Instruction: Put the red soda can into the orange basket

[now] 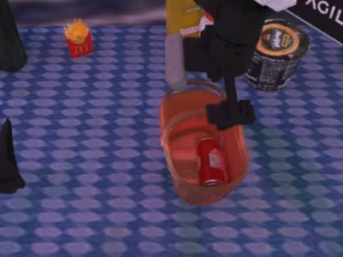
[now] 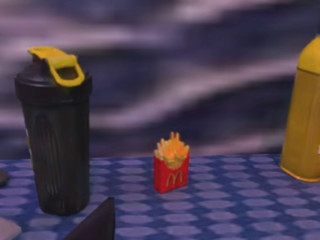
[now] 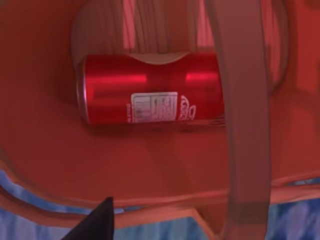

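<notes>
Placement stage, seen from above. The red soda can [image 1: 211,161] lies on its side on the floor of the orange basket [image 1: 177,182], in the half nearer the camera's lower edge, with its long axis running roughly along the basket's length and its silver end toward the near wall. The right wrist view confirms this: the red soda can [image 3: 150,95] rests flat against the basket's inner floor, white label patch up, with the arched handle [image 3: 245,125] crossing in front of it.

Note the key relation. Your right gripper [image 1: 230,113] hangs above the basket's far half, close to the handle, and the can sits below and slightly to the near side of it, apart from the fingers. The jaws hold nothing; how widely they stand apart cannot be told from these views. Judged from this, the can is already delivered, and your coming move is a straight lift clear of the handle.

Your left arm [image 1: 8,160] is parked at the table's left edge, well apart from the basket. A fries box [image 1: 78,38] and a black noodle tub [image 1: 276,53] stand near the far edge, uninvolved.
</notes>
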You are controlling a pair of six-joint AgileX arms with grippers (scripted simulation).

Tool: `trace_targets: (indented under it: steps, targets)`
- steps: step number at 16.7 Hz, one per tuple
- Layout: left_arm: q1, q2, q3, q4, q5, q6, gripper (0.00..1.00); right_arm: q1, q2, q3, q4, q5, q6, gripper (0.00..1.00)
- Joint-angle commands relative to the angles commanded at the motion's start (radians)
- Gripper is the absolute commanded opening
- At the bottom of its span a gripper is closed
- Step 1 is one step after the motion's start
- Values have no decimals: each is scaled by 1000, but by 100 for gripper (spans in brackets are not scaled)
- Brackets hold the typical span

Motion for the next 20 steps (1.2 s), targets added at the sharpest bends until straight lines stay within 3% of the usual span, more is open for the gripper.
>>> trace_targets:
  steps: [3, 5, 20]
  targets:
    - [17, -136, -80, -60, -86, 19, 100, 40, 122, 133, -84, 3, -59, 100]
    - [21, -172, -102, -76, -110, 26, 100, 50, 150, 167, -105, 4, -75, 100]
    - [22, -175, -104, -77, -112, 26, 100, 51, 131, 53, -12, 4, -76, 100]
